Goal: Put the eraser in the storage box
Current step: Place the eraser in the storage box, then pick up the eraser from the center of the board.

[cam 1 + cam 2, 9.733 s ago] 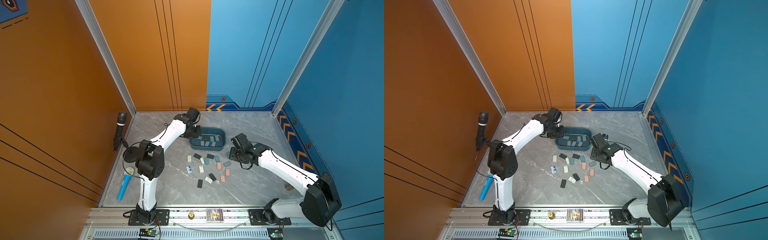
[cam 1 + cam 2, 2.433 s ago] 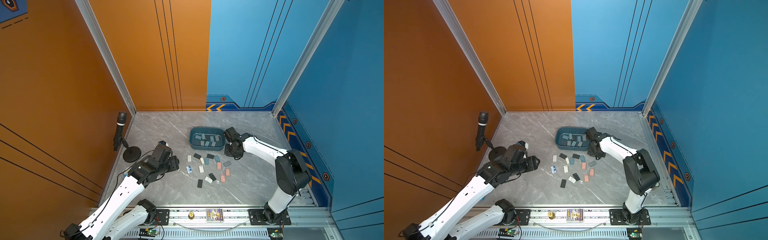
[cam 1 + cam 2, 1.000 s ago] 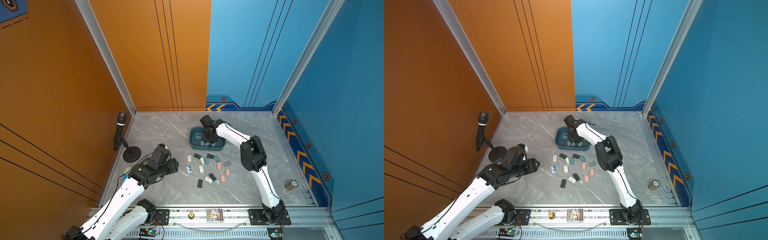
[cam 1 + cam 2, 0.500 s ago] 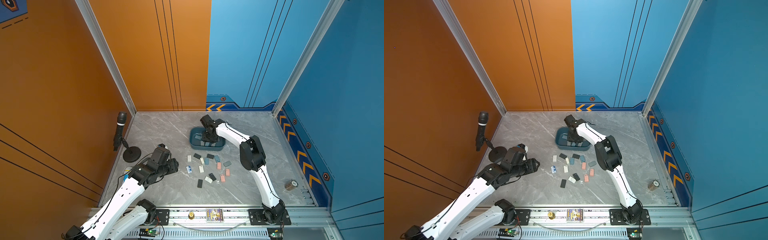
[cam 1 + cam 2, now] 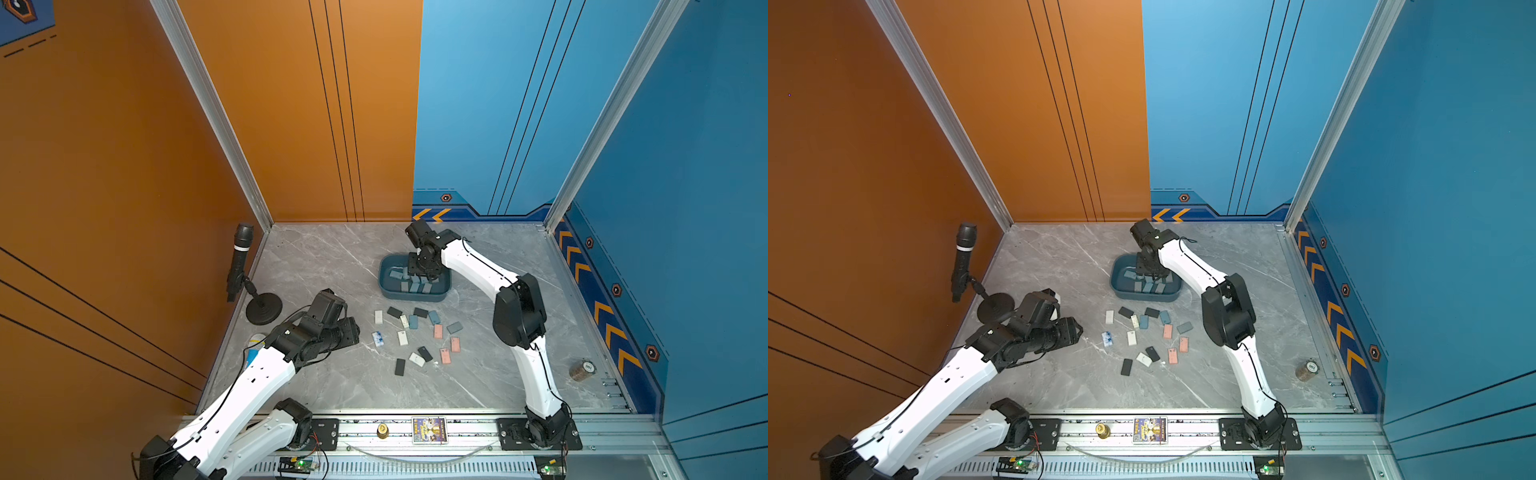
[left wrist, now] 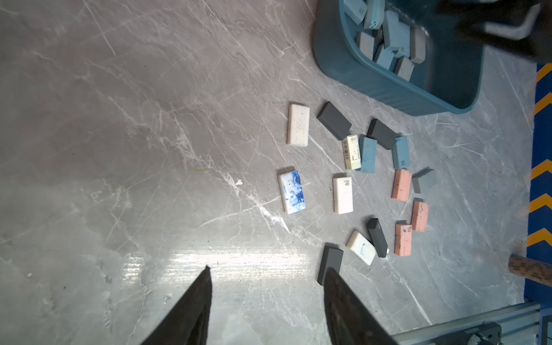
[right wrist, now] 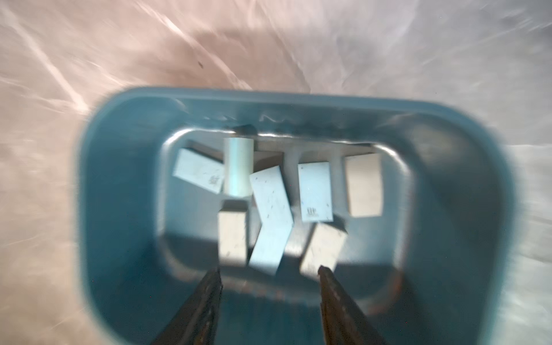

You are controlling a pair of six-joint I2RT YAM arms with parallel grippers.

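Microphone stand (image 5: 262, 309) stands at the left edge of the grey marble table (image 5: 332, 257).

Left gripper (image 6: 267, 268): positioned just right of the stand, low over the near-left part of the table, and pointing right towards the loose erasers (image 6: 343, 195). In the left wrist view the jaws stand about half open. Only bare table shows between the two fingers (image 6: 191, 304), so nothing is held. In that view one fingertip overlaps a dark eraser (image 6: 328, 263), but in a top view the left gripper (image 5: 353, 332) is clear of every eraser.

Loose erasers: white, black, blue, grey and pink blocks lie flat and scattered at mid-table, to the near side of the storage box (image 5: 415, 297).

Storage box: a teal-blue tub at centre-far, resting on the table in both top views (image 5: 1142, 296). Inside it lie the boxed erasers (image 7: 315, 191), blue and grey, several overlapping.

Right gripper (image 7: 268, 268): the arm reaches in from the right and the tool points down into the storage box (image 7: 119, 194). The right wrist view is blurred, yet the jaws clearly stand apart, roughly half open. Nothing is between them, and the boxed erasers lie below the tips. Contact with the box cannot be determined.

Tape roll (image 5: 582, 370): near-right, well apart from both arms.
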